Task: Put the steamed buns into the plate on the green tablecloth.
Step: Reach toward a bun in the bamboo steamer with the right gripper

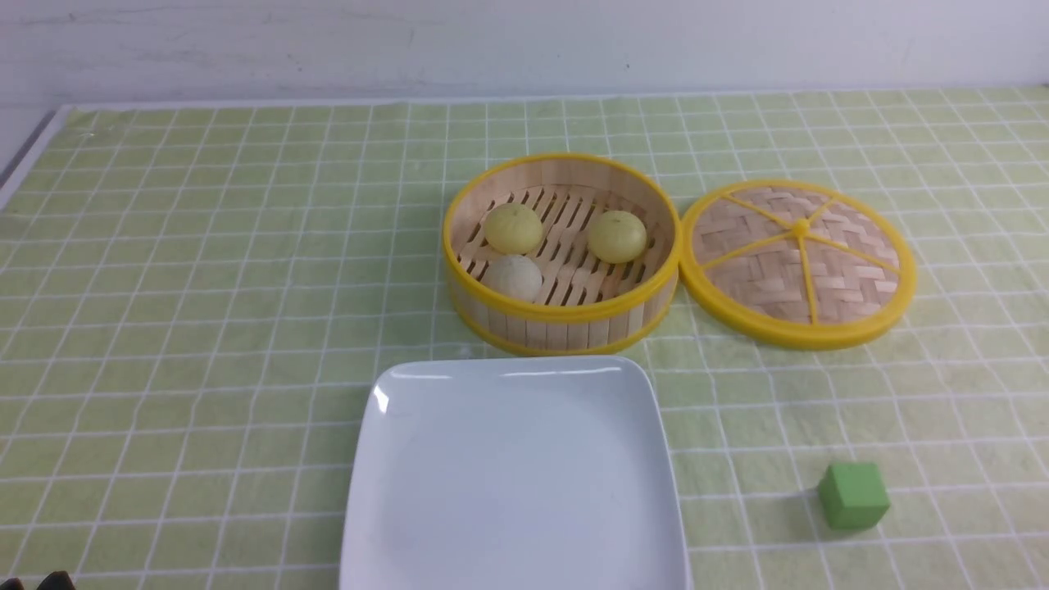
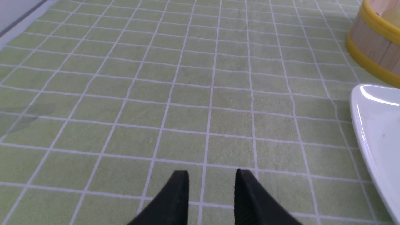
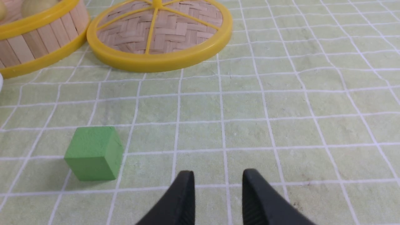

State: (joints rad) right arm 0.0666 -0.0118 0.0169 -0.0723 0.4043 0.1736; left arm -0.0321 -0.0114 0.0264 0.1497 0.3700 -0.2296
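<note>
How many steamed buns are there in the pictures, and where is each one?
3, all inside the steamer basket: one yellowish bun far left, one yellowish bun right, one greyish bun near left. None seems hidden.

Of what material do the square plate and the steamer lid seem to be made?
The square plate looks like glazed ceramic, or perhaps hard plastic: smooth, white and glossy, with bright reflections along its rim. The steamer lid seems to be woven bamboo, matt, with flat strips crossing over each other; its smooth, uniformly yellow rim and spokes could be plastic or painted.
</note>
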